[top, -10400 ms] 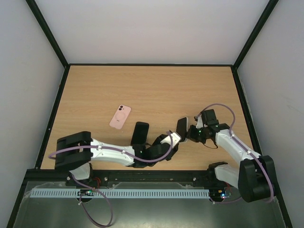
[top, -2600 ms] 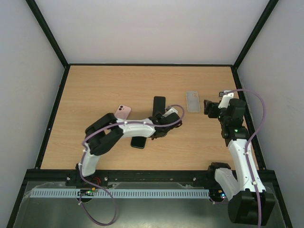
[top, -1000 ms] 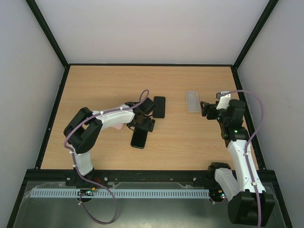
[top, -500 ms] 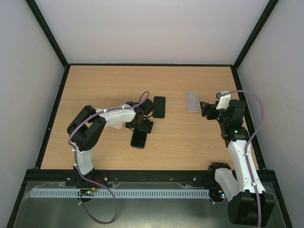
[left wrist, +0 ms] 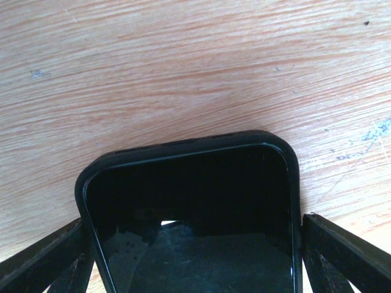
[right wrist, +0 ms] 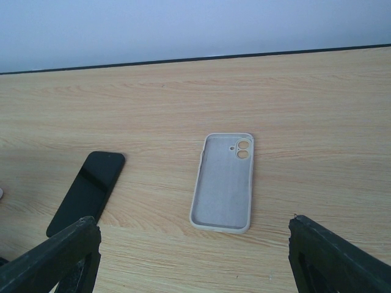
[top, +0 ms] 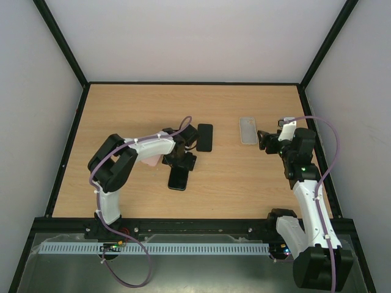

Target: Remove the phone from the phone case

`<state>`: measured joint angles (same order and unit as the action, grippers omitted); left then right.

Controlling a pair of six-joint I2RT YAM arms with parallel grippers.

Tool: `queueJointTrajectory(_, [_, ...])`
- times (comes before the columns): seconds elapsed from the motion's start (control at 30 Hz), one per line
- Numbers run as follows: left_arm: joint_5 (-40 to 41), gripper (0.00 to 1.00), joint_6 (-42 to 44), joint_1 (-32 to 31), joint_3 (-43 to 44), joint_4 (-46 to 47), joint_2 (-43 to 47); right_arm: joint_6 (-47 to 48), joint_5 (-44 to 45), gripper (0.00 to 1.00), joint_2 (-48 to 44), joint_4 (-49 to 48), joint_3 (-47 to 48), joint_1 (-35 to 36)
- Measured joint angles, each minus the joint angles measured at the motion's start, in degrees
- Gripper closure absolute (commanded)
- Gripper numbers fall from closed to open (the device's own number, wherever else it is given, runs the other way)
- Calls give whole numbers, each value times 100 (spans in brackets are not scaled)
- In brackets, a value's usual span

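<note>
The left arm is folded at the elbow over the left half of the table (top: pixel 122 116), and its forearm runs to the right above a partly hidden pink phone (top: pixel 150 162). The left end effector (top: pixel 181 160) points down at the far end of the black cased phone (top: pixel 178 177), which lies flat near the table's middle. In the left wrist view both fingers (left wrist: pixel 43 259) stand spread, one at each long edge of the cased phone and close against its dark rim. Whether they clamp it cannot be told. The right arm reaches forward along the right side, with the right end effector (top: pixel 263 139) held level above the table. Its fingers are wide apart and hold nothing. An empty translucent case (right wrist: pixel 222 183) lies inner side up just ahead of the right end effector. A bare black phone (right wrist: pixel 87 190) lies flat to the left of that case, apart from it.
</note>
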<state>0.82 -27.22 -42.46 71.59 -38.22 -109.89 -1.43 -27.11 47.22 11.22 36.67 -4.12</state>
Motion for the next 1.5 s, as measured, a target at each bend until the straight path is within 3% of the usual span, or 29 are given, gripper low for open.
queueJointTrajectory(0.67, [-199,17,258,-9,262,-516,-195,0,-85,19,-26,2,0,0])
queueJointTrajectory(0.8, [-197,28,260,-11,411,-669,-308,0,-103,19,-31,2,0,0])
queueJointTrajectory(1.1, [-304,65,345,-11,527,-791,-337,0,-105,19,-66,2,0,0])
queueJointTrajectory(1.17, [-372,68,339,-11,437,-691,-240,0,-105,19,-72,2,0,0])
queueJointTrajectory(1.37, [-820,97,-17,-13,-313,179,824,2,-125,20,-74,2,-2,0])
queueJointTrajectory(1.5, [-1025,98,-525,-20,-1209,1539,2057,24,-313,30,-70,2,-66,0])
